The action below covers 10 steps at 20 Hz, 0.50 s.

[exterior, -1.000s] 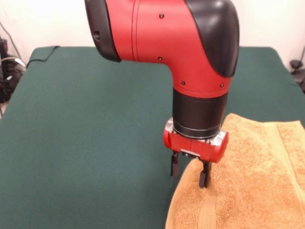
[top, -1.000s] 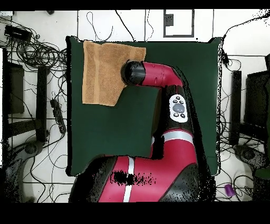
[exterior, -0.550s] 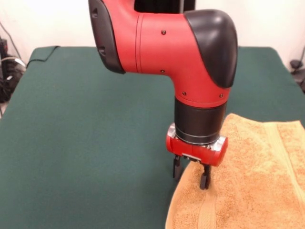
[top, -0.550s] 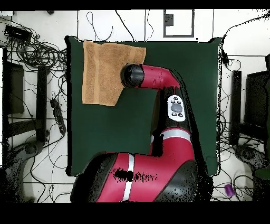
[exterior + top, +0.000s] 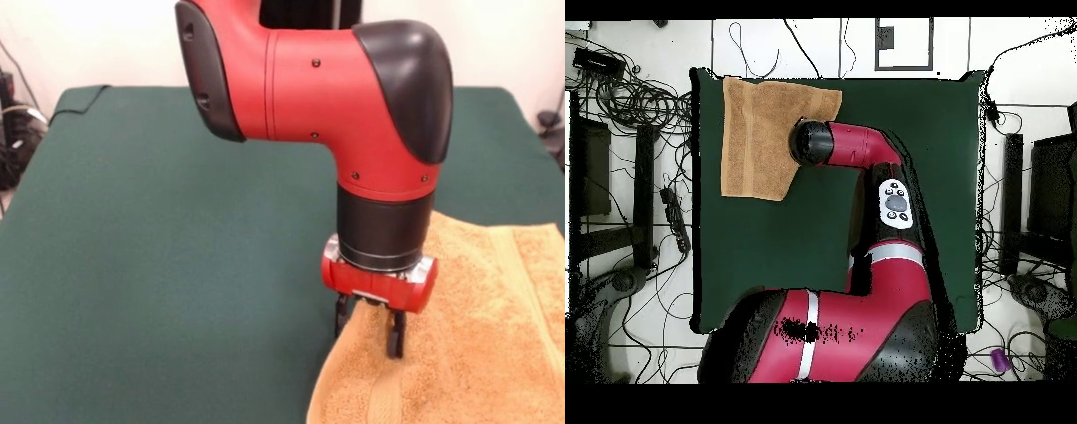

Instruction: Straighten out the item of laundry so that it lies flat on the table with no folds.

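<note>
Claw (image 5: 370, 329) straddles raised ridge at towel (image 5: 477, 336) edge, two dark fingers (image 5: 396, 334) either side, not pinching cloth between them. In overhead view, towel (image 5: 765, 135) lies at upper left corner of green counter (image 5: 895, 200), touching top edge but not left, arm's wrist over its right edge; lower right edge runs slanted

No legible text, labels, brand marks, nos. or signs in either view. Arm (image 5: 353, 97) casing: plain red/black, screws only, no lettering seen. Button pad (image 5: 894, 202) on arm, overhead view: symbols too small to read. Towel (image 5: 477, 336): no readable tag. Table (image 5: 159, 247) cloth: unmarked.
</note>
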Each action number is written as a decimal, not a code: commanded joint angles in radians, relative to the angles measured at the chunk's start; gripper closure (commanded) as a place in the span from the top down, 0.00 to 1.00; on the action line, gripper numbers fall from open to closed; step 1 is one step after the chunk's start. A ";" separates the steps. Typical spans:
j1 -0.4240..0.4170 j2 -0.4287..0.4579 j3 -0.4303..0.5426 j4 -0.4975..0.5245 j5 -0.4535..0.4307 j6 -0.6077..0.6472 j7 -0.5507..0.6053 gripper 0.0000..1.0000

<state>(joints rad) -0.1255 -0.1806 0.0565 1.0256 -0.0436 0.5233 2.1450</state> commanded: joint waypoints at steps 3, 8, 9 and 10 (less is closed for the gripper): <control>0.057 0.082 0.107 0.094 -0.002 -0.045 0.060 1.00; 0.072 0.082 0.084 0.089 -0.005 -0.056 0.079 0.00; 0.073 0.082 0.083 0.089 -0.003 -0.055 0.082 0.00; 0.074 0.082 0.082 0.089 -0.001 -0.055 0.084 0.00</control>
<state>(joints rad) -0.1068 -0.1793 0.0568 1.0254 -0.0434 0.4971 2.1450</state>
